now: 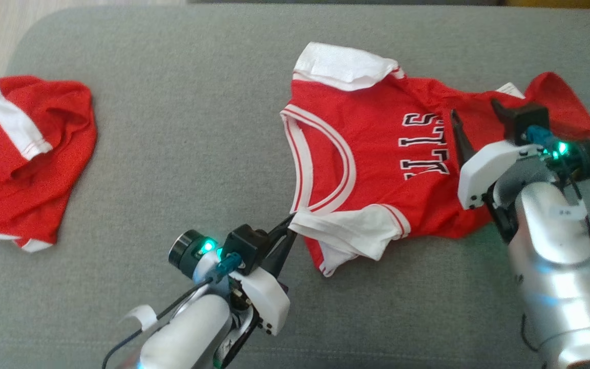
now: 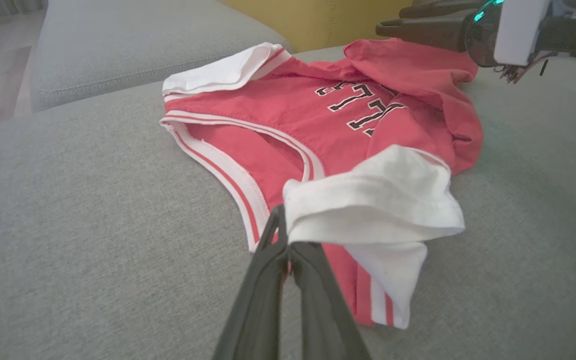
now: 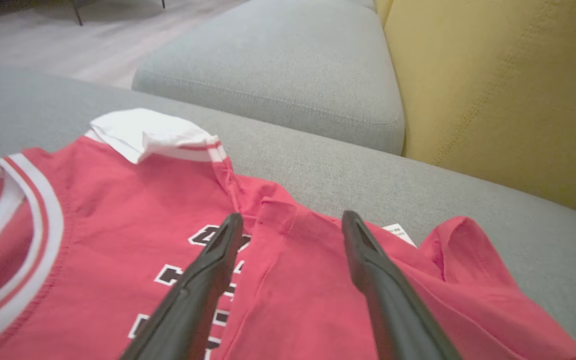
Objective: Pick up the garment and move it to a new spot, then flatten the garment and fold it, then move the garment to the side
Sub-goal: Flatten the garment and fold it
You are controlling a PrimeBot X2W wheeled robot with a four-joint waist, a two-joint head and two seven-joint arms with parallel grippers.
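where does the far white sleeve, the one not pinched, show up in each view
Head view: far white sleeve at top centre, on the jersey's upper edge.
Left wrist view: far white sleeve upper left of centre, at the jersey's far corner.
Right wrist view: far white sleeve upper left, above the red chest.
Shared landmark: the black lettering on the chest.

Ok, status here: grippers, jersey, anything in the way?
Left gripper shut on jersey by near white sleeve. Right gripper open over the bunched hem end. Jersey partly flat on couch, not folded. Second red garment far left, clear of it.
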